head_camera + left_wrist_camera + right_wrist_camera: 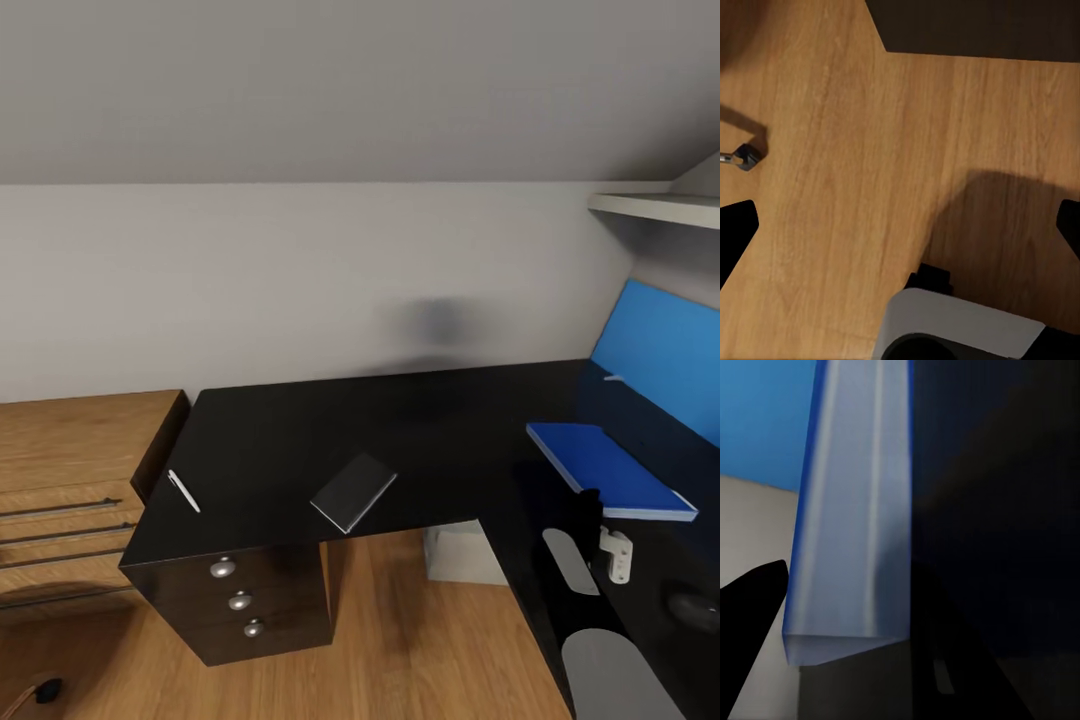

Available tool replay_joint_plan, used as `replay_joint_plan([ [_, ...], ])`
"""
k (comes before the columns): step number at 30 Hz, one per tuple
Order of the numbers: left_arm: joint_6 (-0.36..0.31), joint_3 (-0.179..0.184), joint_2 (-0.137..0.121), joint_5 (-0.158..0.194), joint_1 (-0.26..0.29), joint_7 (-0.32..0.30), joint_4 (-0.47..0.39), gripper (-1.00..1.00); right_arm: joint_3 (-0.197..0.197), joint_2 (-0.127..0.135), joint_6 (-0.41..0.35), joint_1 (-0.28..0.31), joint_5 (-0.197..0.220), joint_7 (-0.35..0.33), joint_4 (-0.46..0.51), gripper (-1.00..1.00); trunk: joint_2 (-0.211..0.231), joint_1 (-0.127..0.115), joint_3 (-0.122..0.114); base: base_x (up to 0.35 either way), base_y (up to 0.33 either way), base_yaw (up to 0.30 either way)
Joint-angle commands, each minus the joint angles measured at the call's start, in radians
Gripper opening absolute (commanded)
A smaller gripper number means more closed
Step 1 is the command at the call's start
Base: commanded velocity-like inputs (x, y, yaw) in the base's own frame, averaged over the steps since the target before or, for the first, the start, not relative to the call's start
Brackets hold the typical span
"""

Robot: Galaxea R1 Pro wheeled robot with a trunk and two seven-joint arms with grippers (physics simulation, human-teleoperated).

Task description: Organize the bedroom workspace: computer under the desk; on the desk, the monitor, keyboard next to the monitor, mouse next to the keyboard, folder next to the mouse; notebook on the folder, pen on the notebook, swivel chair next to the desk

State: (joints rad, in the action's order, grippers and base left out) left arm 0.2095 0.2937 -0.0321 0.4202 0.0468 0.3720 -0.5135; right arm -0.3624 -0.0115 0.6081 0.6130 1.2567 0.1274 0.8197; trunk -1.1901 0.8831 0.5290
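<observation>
While the folder (608, 468) is held above the desk (440, 420), the notebook (353, 490) sits apart.

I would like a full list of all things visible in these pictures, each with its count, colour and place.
desk: one, black, L-shaped, against the grey wall
folder: one, bright blue, held over the desk's right wing
notebook: one, dark, near the desk's front edge
pen: one, white, near the desk's left corner
mouse: one, black, on the desk at far right
back panel: one, blue, behind the folder
drawer unit: one, black, three silver knobs, under the desk
wooden cabinet: one, brown, left of the desk
right gripper: one, black, at the folder's near edge
</observation>
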Motion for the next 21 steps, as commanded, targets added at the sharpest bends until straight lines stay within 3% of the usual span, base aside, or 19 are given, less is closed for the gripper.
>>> replay_joint_plan([
  [1, 0.004, 0.009, -0.001, 0.009, 0.001, 0.007, -0.002, 1.0, -0.002, 0.001, 0.001, 0.001, -0.001, 0.006, 0.001, -1.0, -0.008, 0.004, 0.004, 0.0, 0.0, 0.0],
  [12, 0.004, 0.009, -0.001, 0.01, 0.001, 0.007, -0.004, 1.0, -0.004, 0.005, 0.0, 0.001, 0.0, 0.013, 0.001, -1.0, -0.085, 0.046, 0.039, 0.0, 0.0, 0.0],
  [21, 0.004, 0.008, -0.006, 0.011, 0.001, 0.005, -0.004, 1.0, -0.003, 0.019, -0.001, 0.001, 0.001, 0.064, 0.001, -1.0, -0.148, 0.081, 0.067, 0.0, 0.0, 0.0],
])
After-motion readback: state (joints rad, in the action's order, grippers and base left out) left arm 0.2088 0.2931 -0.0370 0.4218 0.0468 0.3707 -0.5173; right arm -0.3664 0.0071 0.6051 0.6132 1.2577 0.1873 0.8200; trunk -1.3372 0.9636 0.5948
